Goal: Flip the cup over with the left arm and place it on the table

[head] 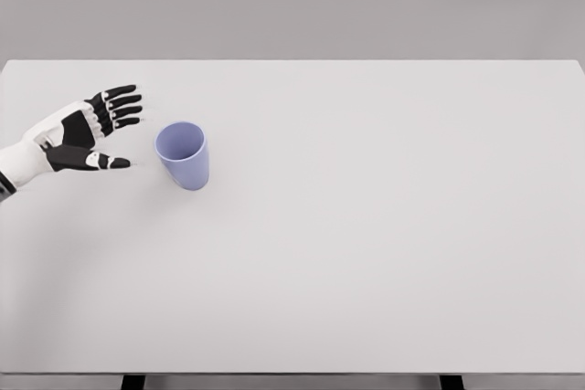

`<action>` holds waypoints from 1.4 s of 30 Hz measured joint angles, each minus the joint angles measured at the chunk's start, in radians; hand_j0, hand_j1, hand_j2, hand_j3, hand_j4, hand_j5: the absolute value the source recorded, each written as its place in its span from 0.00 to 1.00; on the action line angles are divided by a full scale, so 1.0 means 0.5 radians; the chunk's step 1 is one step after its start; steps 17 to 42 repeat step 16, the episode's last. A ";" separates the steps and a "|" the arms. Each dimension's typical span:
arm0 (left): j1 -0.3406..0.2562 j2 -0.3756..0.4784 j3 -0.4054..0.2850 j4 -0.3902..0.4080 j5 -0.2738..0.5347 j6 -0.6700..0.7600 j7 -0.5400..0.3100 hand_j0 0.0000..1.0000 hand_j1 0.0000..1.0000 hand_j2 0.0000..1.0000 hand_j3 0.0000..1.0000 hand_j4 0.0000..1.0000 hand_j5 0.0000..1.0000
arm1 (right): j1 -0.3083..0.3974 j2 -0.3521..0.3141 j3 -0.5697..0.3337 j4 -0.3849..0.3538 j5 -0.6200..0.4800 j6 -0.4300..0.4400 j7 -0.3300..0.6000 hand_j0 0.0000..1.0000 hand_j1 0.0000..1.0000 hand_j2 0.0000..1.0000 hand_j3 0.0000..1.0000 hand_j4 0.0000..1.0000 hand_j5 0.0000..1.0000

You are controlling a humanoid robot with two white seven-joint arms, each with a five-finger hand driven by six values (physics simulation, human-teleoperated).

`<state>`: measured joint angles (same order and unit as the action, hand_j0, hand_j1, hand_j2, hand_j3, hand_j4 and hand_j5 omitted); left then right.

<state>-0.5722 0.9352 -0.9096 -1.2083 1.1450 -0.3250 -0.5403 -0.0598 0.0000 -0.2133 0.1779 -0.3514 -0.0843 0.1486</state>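
A pale lilac-blue cup (184, 155) stands upright on the white table (366, 226), its mouth facing up, left of the middle. My left hand (126, 132) hovers just to the left of it, fingers spread and thumb apart, holding nothing. A small gap separates the fingertips (135, 107) from the cup's rim. The right arm does not show.
The table's far edge (292, 61) runs along the grey wall and its near edge (292, 374) lies at the bottom of the picture. Nothing else stands on the tabletop.
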 measured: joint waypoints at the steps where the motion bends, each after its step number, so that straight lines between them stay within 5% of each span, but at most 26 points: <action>1: 0.003 0.050 0.001 -0.006 -0.004 -0.007 -0.003 1.00 1.00 1.00 1.00 1.00 1.00 | 0.000 0.000 0.000 0.000 0.000 0.000 0.000 1.00 1.00 1.00 1.00 1.00 1.00; 9: 0.061 0.345 0.009 -0.094 -0.140 -0.414 -0.013 1.00 1.00 1.00 1.00 1.00 1.00 | 0.000 0.000 0.000 0.000 0.000 0.000 0.000 1.00 1.00 1.00 1.00 1.00 1.00; 13: 0.110 0.358 0.012 -0.186 -0.148 -0.467 -0.023 0.87 0.87 0.87 0.87 0.87 0.87 | 0.000 0.000 0.000 0.000 0.000 0.000 0.000 1.00 1.00 1.00 1.00 1.00 1.00; 42: 0.117 0.344 0.011 -0.254 -0.150 -0.485 -0.031 0.91 0.91 0.91 0.91 0.91 0.91 | 0.000 0.000 0.000 0.000 0.000 0.000 0.000 1.00 1.00 1.00 1.00 1.00 1.00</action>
